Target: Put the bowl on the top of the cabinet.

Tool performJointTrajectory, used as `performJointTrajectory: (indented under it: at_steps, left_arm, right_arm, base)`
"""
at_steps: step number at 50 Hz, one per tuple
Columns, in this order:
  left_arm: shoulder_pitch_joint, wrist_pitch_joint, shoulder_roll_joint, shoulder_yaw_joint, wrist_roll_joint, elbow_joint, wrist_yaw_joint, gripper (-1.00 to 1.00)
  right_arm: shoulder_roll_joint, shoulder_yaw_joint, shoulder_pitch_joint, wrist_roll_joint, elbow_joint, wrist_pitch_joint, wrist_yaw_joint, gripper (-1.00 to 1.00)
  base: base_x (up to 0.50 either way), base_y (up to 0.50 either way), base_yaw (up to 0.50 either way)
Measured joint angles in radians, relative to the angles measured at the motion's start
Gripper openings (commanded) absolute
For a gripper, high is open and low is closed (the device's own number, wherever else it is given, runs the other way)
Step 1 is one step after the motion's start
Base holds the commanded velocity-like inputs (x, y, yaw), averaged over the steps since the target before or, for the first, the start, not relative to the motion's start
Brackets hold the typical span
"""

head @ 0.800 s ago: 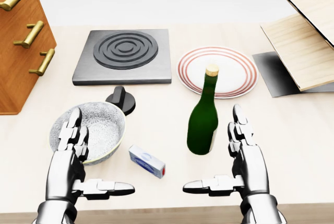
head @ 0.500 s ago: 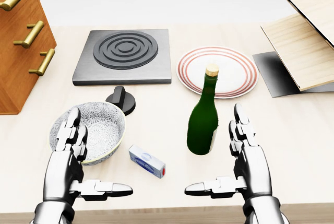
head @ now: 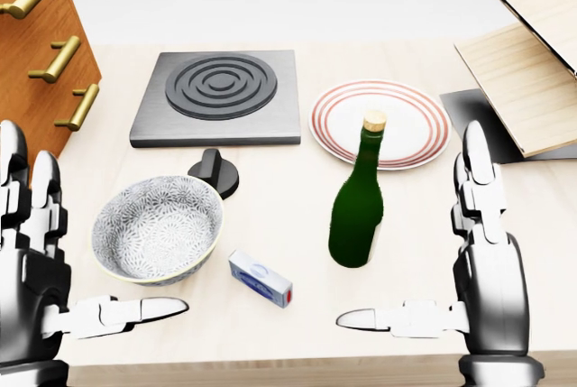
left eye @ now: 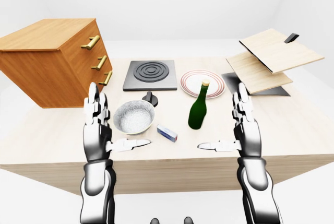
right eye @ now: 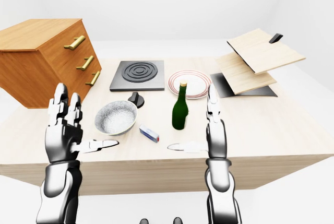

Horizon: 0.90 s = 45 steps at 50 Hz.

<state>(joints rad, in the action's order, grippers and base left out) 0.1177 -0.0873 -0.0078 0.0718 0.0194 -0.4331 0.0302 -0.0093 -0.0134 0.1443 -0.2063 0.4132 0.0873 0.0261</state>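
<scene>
Patterned grey bowl (head: 159,229) sits on our table (head: 270,179) beside the cabinet (left eye: 49,59); our left hand (head: 36,270) and right hand (head: 482,274) hover spread, holding nothing.

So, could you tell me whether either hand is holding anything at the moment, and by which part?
Nothing is held. The left hand and right hand are both open, fingers raised, clear of the bowl and the bottle.
</scene>
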Motion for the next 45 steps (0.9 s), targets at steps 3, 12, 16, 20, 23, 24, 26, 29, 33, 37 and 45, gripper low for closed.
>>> performJointTrajectory:
  at_steps: [3,12,16,20,23,24,26,29,33,37,45]
  left_arm:
    - [0.008,0.000,-0.001,0.002,0.006,-0.030,0.004,1.00]
    - [0.018,0.000,-0.001,0.007,0.015,-0.078,0.011,1.00]
    - [0.017,0.000,0.000,0.010,0.018,-0.080,0.014,1.00]
    - [0.015,0.000,0.000,0.012,0.020,-0.075,0.017,1.00]
    - [0.013,0.000,0.001,0.014,0.021,-0.068,0.019,1.00]
    - [0.013,0.000,0.001,0.014,0.021,-0.066,0.019,1.00]
    - [0.013,0.000,0.001,0.015,0.022,-0.063,0.019,1.00]
    - [0.013,0.000,0.002,0.015,0.022,-0.058,0.020,1.00]
    - [0.014,0.000,0.002,0.014,0.023,-0.050,0.019,1.00]
    - [0.014,0.000,0.003,0.014,0.024,-0.043,0.019,1.00]
    - [0.014,0.000,0.003,0.012,0.024,-0.035,0.017,1.00]
  right_arm:
    - [0.001,0.001,0.005,-0.014,0.026,0.000,0.003,1.00]
    - [0.005,0.005,0.009,-0.038,0.073,0.000,0.005,1.00]
    - [0.006,0.004,0.009,-0.042,0.086,0.000,0.005,1.00]
    - [0.006,0.004,0.009,-0.045,0.095,0.000,0.004,1.00]
    - [0.006,0.004,0.009,-0.046,0.101,0.000,0.004,1.00]
    - [0.006,0.004,0.009,-0.047,0.103,0.000,0.004,1.00]
    - [0.006,0.004,0.009,-0.047,0.105,0.000,0.003,1.00]
    - [0.006,0.005,0.011,-0.048,0.108,0.000,0.002,1.00]
    - [0.006,0.006,0.012,-0.049,0.109,0.000,0.001,1.00]
    - [0.006,0.007,0.014,-0.049,0.111,0.000,-0.001,1.00]
    - [0.006,0.010,0.014,-0.049,0.114,0.000,-0.004,1.00]
  base:
    - [0.00,0.50,0.00]
    - [0.00,0.50,0.00]
    - [0.00,0.50,0.00]
    - [0.00,0.50,0.00]
    - [0.00,0.50,0.00]
    - [0.00,0.50,0.00]
    - [0.00,0.50,0.00]
    - [0.00,0.50,0.00]
    - [0.00,0.50,0.00]
    - [0.00,0.50,0.00]
    - [0.00,0.50,0.00]
